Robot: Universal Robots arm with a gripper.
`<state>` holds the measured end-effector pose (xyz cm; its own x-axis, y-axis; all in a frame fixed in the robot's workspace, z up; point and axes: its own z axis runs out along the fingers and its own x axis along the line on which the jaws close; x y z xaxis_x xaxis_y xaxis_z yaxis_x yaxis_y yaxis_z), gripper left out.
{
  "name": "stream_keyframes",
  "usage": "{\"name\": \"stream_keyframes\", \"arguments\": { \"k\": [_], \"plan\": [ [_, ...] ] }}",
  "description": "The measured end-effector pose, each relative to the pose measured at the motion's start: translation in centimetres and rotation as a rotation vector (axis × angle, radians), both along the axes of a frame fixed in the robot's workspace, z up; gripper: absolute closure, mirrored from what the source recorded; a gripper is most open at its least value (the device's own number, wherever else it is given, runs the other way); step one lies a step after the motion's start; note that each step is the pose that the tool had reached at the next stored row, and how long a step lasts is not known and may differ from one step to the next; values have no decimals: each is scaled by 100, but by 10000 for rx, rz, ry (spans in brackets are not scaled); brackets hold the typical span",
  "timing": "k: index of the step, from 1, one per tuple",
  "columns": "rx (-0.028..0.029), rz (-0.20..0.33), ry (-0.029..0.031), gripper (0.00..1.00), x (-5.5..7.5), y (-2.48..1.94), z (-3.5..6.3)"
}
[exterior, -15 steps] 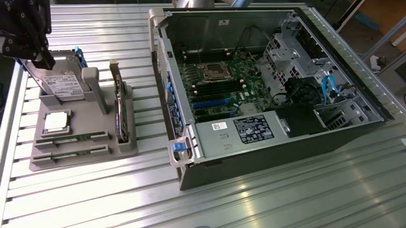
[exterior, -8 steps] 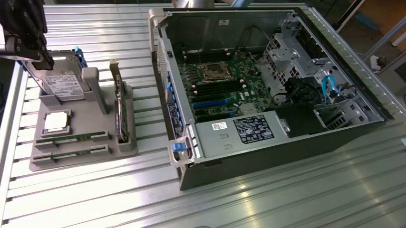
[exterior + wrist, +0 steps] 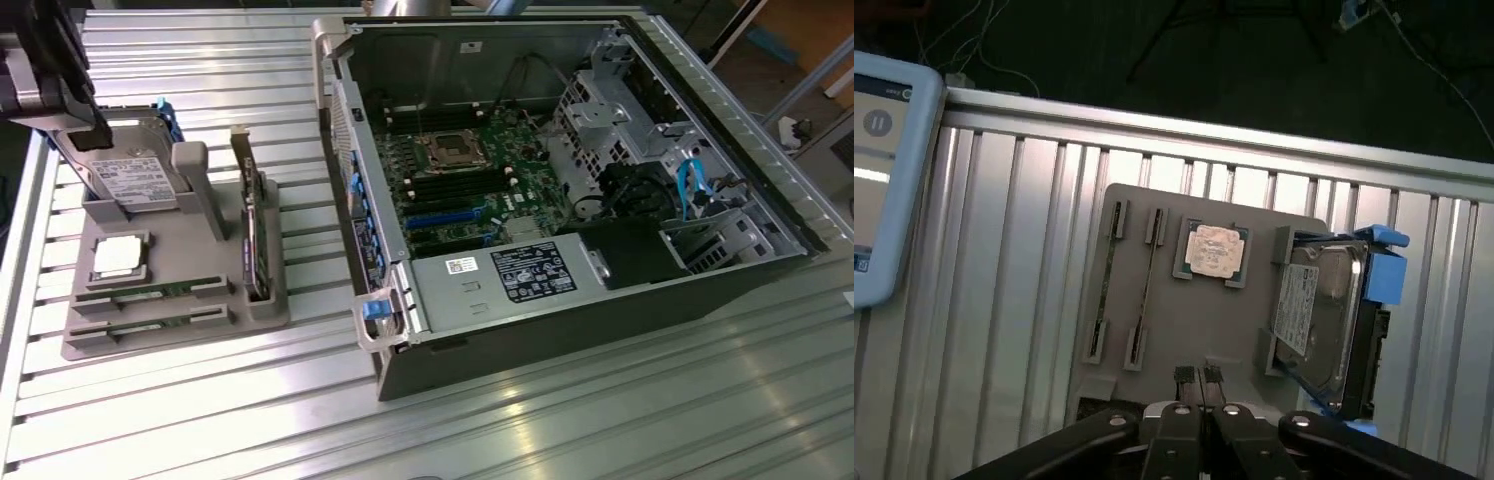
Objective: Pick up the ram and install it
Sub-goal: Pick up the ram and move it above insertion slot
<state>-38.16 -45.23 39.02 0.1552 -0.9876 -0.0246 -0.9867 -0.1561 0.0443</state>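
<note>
Green ram [image 3: 144,293] lies lengthwise across the tray's [image 3: 187,268] end opposite the drive [image 3: 134,182], processor [image 3: 118,255] between, while the clenched, empty hand [image 3: 1199,384] hangs above the tray.

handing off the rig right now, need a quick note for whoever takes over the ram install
Gripper: shut, empty, hovering above the grey parts holder, near the hard drive.
Ram: two green ram sticks sit in their slots on the holder, beside the processor chip, untouched.
Computer case: lying open, motherboard exposed.
Done: nothing yet.
Left: picking up a ram stick and installing it.
</note>
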Motion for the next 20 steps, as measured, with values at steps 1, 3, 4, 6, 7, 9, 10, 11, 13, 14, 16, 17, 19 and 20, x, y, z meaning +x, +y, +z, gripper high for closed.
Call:
{"name": "stream_keyframes", "arguments": {
  "k": [1,3,4,6,7,9,10,11,13,14,16,17,19,20],
  "plan": [
    [-1,200,0,89,0,0,0],
    [0,520,0,89,0,0,-1],
    [-1,779,0,89,0,0,-1],
    [0,1105,0,89,0,0,-2],
    [-1,1250,1,89,0,0,-2],
    [0,1522,0,89,0,0,-2],
    [0,1558,0,89,0,0,-2],
    [-1,1565,0,89,0,0,-2],
    [-1,1566,0,89,0,0,-2],
    [-1,1566,0,89,0,0,-2],
    [-1,1381,0,89,0,1,-2],
    [-1,1196,0,89,0,1,-3],
    [-1,837,1,89,0,1,-4],
    [0,642,0,89,0,0,-5]
  ]
}}
